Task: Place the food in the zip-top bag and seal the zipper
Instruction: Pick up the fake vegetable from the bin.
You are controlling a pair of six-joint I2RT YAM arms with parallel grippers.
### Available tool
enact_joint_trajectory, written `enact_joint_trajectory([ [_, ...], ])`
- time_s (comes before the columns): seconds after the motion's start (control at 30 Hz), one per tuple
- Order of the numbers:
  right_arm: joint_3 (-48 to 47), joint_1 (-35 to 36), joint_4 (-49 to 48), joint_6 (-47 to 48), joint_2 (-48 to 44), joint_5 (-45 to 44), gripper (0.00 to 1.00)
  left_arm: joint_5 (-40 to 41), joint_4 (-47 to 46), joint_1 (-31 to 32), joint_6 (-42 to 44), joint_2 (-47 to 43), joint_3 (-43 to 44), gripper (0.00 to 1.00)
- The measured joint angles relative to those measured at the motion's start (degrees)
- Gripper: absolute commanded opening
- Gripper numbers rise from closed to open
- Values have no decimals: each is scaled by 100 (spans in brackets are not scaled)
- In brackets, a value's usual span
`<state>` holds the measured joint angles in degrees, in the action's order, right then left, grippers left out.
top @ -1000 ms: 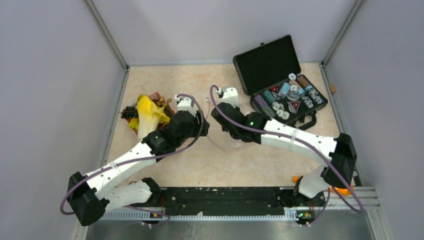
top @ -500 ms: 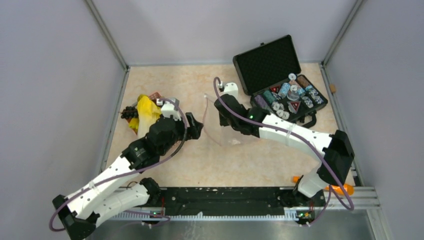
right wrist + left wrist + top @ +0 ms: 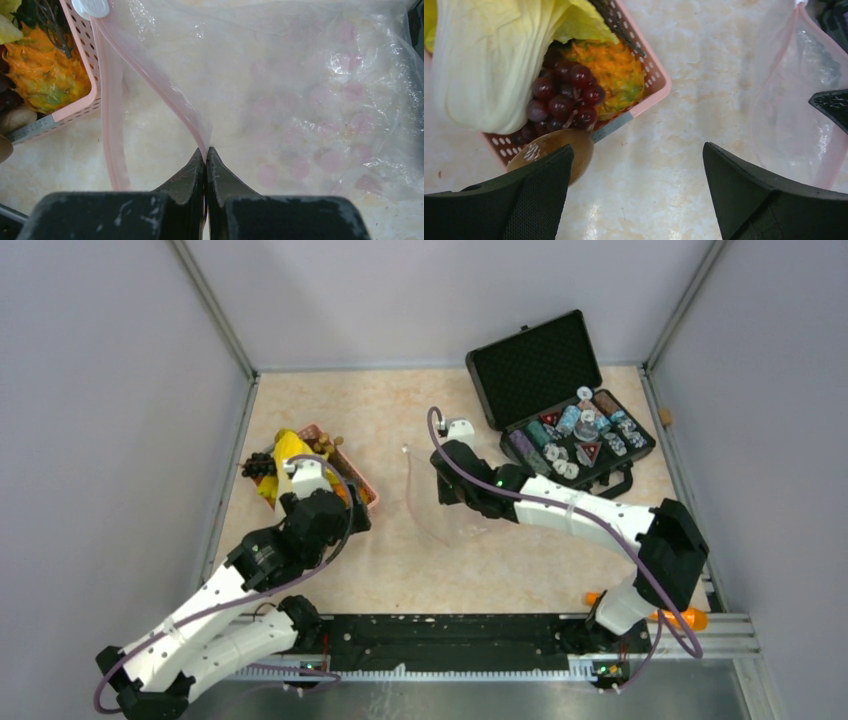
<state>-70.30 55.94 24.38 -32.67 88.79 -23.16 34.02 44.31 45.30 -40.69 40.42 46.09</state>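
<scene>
With right jaws pinching the zipper (image 3: 167, 95), you're hovering spread left jaws beside the food (image 3: 566, 97), needing to descend and grasp.

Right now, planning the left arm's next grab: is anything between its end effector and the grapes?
Nothing visible does. The left end effector hangs open near the basket corner; the grapes lie uncovered beside the cabbage.

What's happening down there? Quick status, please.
Left gripper open, empty, beside the basket. Right gripper shut on the bag at its pink edge. Food in basket, bag empty. Nothing in the way.
</scene>
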Motion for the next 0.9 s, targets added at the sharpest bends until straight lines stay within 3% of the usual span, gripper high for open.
enact_joint_trajectory([
  [0.43,17,-26,-125,-15,-42,153,0,1073,1502,-122,-1309,-87,-179,99],
  [0.67,17,-26,-136,-15,-219,240,0,868,975,-1032,-879,-595,-671,99],
  [0.9,17,-26,-208,-15,-273,337,0,52,195,-1735,-323,-164,-940,96],
])
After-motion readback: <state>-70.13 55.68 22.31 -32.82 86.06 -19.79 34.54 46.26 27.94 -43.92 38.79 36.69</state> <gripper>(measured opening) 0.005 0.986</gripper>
